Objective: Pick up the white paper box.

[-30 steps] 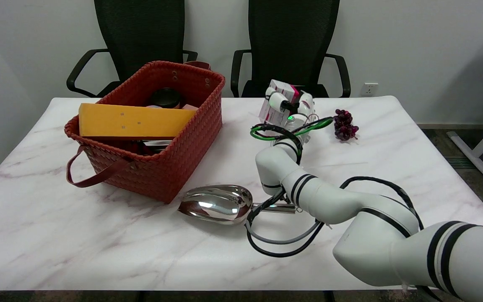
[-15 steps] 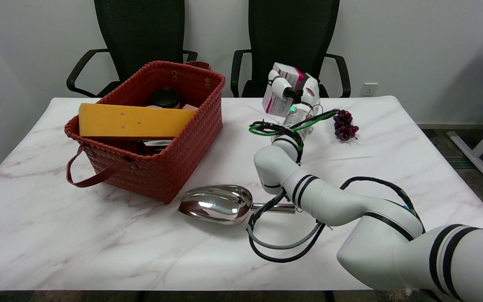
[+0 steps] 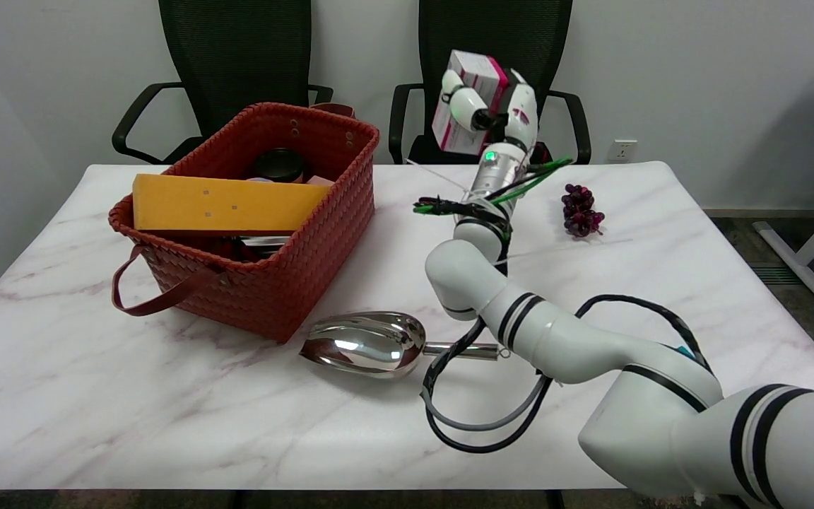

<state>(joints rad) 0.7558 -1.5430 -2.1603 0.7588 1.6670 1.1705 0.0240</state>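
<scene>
Box: white paper box (image 3: pixel 473 99) with pink edging, held in the air above the table's far edge, tilted, in front of the right-hand chair back.
Table: white marble-patterned top (image 3: pixel 167 417), carrying everything below.
Right arm: white with black bands, reaches in from the lower right and bends upward over the table's middle; black and green cables loop along it.
Scoop: shiny metal scoop (image 3: pixel 367 344) lies on the near middle of the table, bowl to the left, handle running under the arm.
Basket: red woven basket (image 3: pixel 280 247) stands left of the scoop, strap handle hanging at its near side; a yellow flat pack (image 3: pixel 227 205) lies across its top and a dark round item (image 3: pixel 278 165) sits deeper inside.
Grapes: dark bunch (image 3: pixel 580 210) rests on the far right of the table, well apart from the box.
Right hand: hand (image 3: pixel 495 116) raised, fingers closed on the box's sides, gripping it clear of the table.
Chairs: two black office chairs (image 3: pixel 237 63) stand beyond the far edge.
</scene>
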